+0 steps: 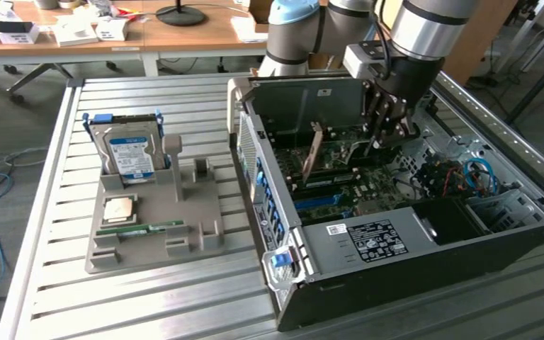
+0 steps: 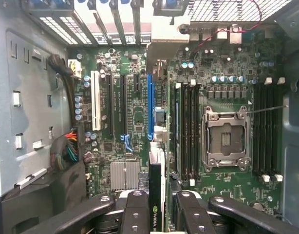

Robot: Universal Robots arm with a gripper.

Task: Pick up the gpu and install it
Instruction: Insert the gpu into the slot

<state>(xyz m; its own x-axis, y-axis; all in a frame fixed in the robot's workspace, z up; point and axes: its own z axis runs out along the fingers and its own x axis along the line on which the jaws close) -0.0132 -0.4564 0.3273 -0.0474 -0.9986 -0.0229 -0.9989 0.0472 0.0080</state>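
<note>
Nearest me lay the slatted grey metal counter (image 1: 159, 304). On it, at about nine o'clock from the computer, sat a grey moulded parts tray (image 1: 192, 212). It carried a thick silver hard drive with a blue-white label (image 1: 130, 152) standing upright, plus a square processor chip (image 1: 121, 209) and a narrow green memory stick (image 1: 139, 229) lying flat. To the right of it the black open-sided computer case (image 1: 348, 283) lay on its side. The arm's gripper (image 1: 385, 134) reached down into it, at roughly two o'clock from the tray.

In the wrist view the black fingers (image 2: 135, 212) were drawn in to a narrow gap on either side of the gpu (image 2: 157, 195), a thin flat circuit card seen dark and edge-on with a small green logo. They looked clamped on it. The card hung just beside the line of the long blue expansion slot (image 2: 150, 107) on the green motherboard (image 2: 135, 117), not squarely over it as far as I could judge. I couldn't tell whether its lower edge had met anything.

The worry, to my eye, was that offset. Pressed down out of line, the card's contacts would land on the slot's wall or on neighbouring parts. A card tipped in the grip could jam at one end, and its bracket end might catch the rear slot covers (image 2: 115, 19).
</note>
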